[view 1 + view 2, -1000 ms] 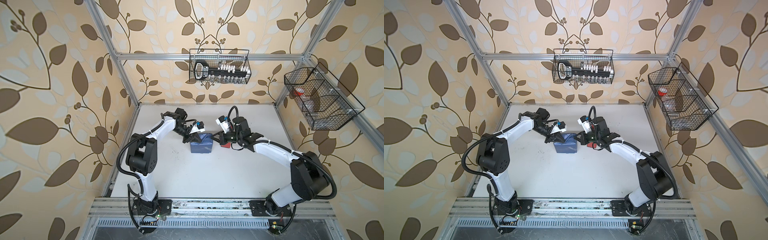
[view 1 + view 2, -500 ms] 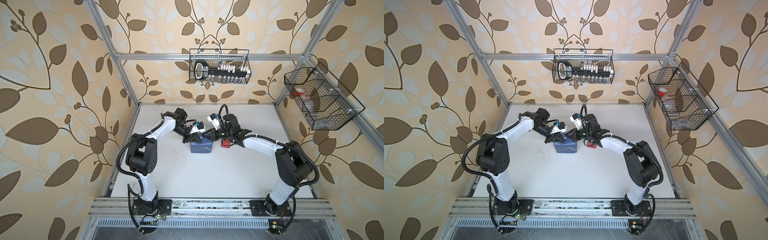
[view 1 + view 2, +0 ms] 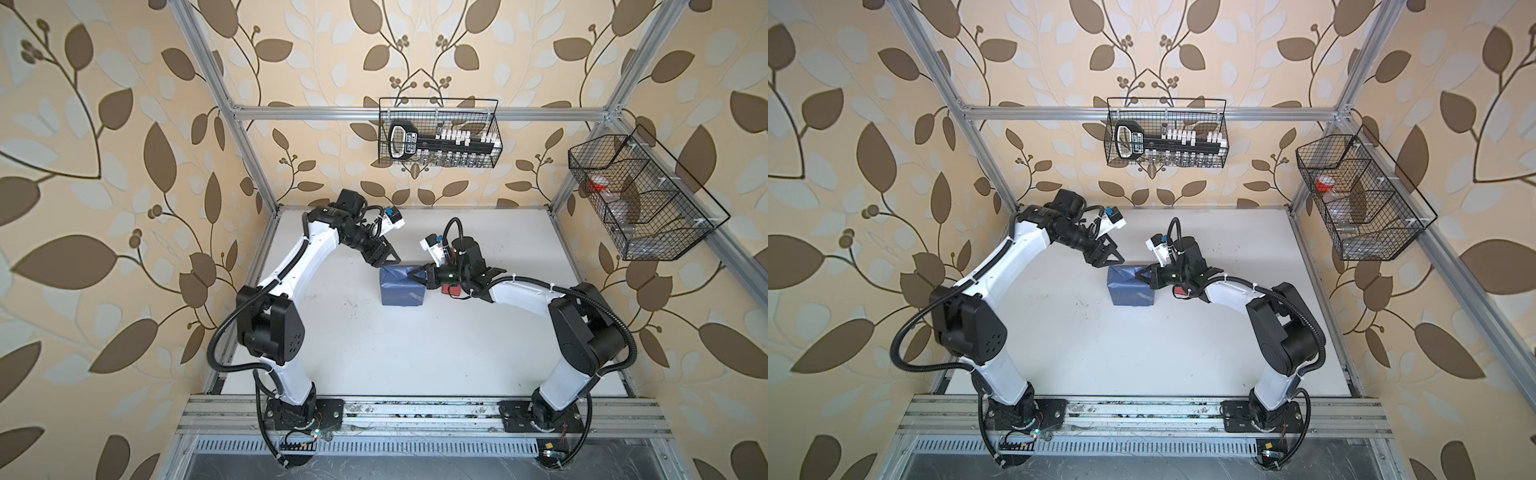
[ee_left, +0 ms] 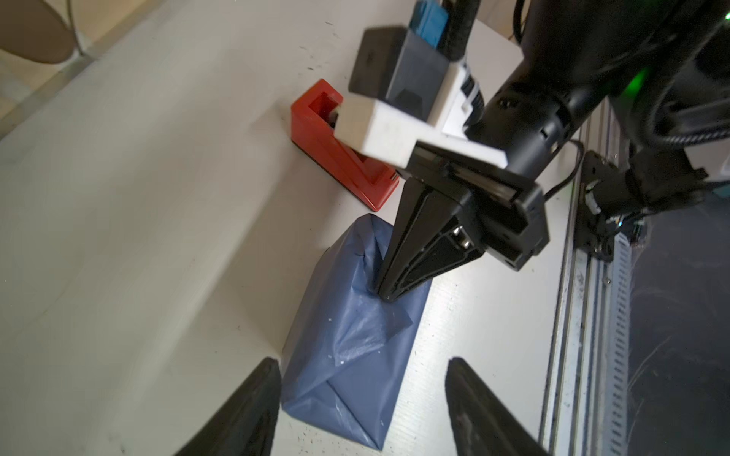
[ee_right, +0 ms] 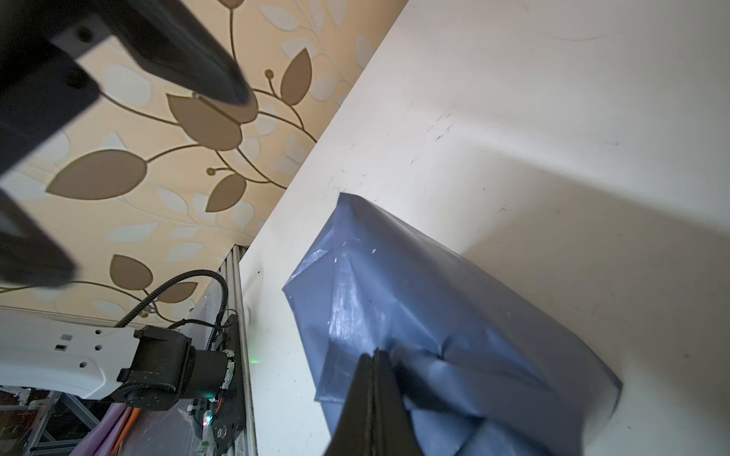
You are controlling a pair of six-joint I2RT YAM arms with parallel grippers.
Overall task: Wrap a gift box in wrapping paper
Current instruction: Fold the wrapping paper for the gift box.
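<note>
Right end effector (image 3: pixel 412 277) is closed, jaws together, with its tip pressed down on top of the wrapping paper (image 3: pixel 400 289) near the parcel's edge on the right arm's side. You can see the paper crumpled around that tip in the right wrist view (image 5: pixel 373 355), but you can't tell whether any paper is pinched between the jaws. Left end effector (image 3: pixel 386 262) is open, fingers (image 4: pixel 256 395) spread wide and holding nothing. It hangs just above and behind the parcel's far edge, clear of the paper in both top views (image 3: pixel 1111 262). Your left wrist view looks between its fingers at the parcel's folded end, with the right end effector (image 4: pixel 389 295) planted further along the top. The paper is wrapped all round with its dark slate-blue face out, corners folded into triangles, and a glossy strip (image 5: pixel 343 304) runs along one end fold. The gift box itself is hidden under it. The parcel sits flat on the counter (image 3: pixel 415 357), back of centre, between the two arms. A red tape dispenser (image 4: pixel 335 146) stands on the counter just beside the parcel, under the right wrist (image 3: pixel 451 290). Two wire baskets hang on the walls, one at the back (image 3: pixel 438 133) and one on the right arm's side (image 3: pixel 642 199).
</note>
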